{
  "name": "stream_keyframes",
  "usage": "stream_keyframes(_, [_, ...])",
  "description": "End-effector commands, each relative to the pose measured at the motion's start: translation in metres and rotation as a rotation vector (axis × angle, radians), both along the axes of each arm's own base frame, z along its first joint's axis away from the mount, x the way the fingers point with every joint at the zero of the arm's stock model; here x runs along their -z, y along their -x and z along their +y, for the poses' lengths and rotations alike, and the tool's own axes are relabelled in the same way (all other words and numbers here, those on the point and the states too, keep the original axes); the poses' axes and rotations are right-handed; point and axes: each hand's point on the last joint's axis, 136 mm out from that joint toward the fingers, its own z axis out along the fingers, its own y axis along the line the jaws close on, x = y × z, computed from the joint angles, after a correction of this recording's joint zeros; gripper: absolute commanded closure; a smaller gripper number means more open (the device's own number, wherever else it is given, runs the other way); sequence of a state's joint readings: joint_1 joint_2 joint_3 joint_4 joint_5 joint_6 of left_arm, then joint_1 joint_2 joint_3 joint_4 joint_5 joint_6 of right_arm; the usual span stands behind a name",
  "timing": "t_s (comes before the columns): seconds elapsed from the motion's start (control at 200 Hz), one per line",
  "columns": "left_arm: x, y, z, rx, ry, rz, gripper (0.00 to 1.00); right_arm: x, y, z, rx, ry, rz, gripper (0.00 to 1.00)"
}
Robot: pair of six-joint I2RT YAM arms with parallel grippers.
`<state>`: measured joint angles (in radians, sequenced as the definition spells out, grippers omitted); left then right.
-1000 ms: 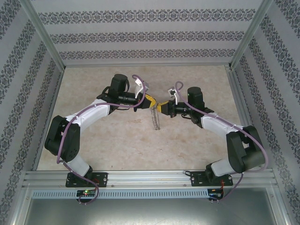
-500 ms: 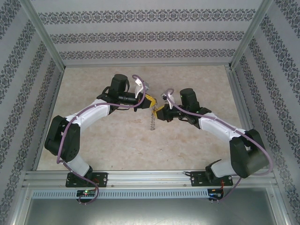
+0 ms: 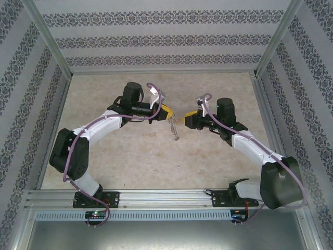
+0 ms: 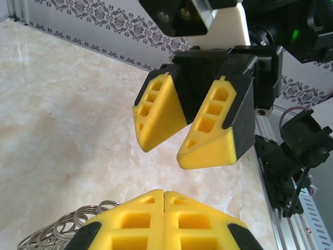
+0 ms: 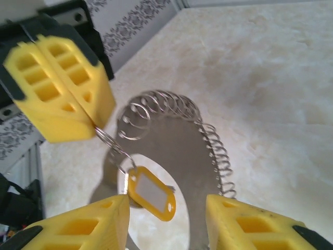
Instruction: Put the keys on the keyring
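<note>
While one keyring (image 5: 213,148) hangs, one yellow key (image 5: 152,194)

Keyring (image 3: 174,130) hangs below left claw (image 3: 167,113), above table (image 3: 130,156). Key (image 5: 151,194) dangles near it. Right claw (image 3: 188,119) stands apart, to the right.

The middle of the table (image 3: 156,161) is crowded: the left gripper (image 3: 165,112), closed on the keyring (image 3: 174,130) that hangs from it, faces the spread right gripper (image 3: 190,121) across a narrow gap, and the yellow key tag (image 5: 151,194) dangles with the keyring right in front of that gap. The left arm (image 3: 99,127) and right arm (image 3: 250,146) bow outward from their bases, so the bare surface between them on the near side is free, as is the far strip of the table. Patterned walls (image 3: 156,41) close the left, far and right sides, and a metal rail (image 3: 166,198) bars the near edge.
</note>
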<state>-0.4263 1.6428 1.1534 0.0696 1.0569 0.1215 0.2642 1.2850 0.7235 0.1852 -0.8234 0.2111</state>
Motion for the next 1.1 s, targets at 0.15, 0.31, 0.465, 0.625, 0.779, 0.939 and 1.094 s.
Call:
stream_keyframes(0.15, [-0.02,0.008,-0.003,0.025,0.046,-0.059,1.0,-0.032,-0.005,0.021,-0.127,-0.122,-0.052,0.58])
stream_keyframes(0.31, [-0.021,0.009,-0.003,0.036,0.051,-0.056,1.0,-0.031,-0.003,0.029,-0.198,-0.15,-0.046,0.58])
stream_keyframes(0.465, [-0.022,0.009,-0.003,0.038,0.051,-0.055,1.0,-0.03,-0.003,0.034,-0.242,-0.169,-0.034,0.59])
stream_keyframes(0.625, [-0.021,0.01,-0.003,0.039,0.05,-0.053,1.0,-0.028,-0.002,0.04,-0.263,-0.173,-0.025,0.6])
stream_keyframes(0.779, [-0.022,0.01,-0.003,0.04,0.051,-0.055,1.0,-0.026,-0.003,0.043,-0.271,-0.173,-0.021,0.64])
stream_keyframes(0.939, [-0.021,0.009,-0.003,0.038,0.05,-0.054,1.0,-0.024,-0.004,0.045,-0.275,-0.174,-0.012,0.68])
stream_keyframes(1.094, [-0.021,0.01,-0.003,0.039,0.05,-0.052,1.0,-0.023,-0.006,0.046,-0.271,-0.176,-0.011,0.75])
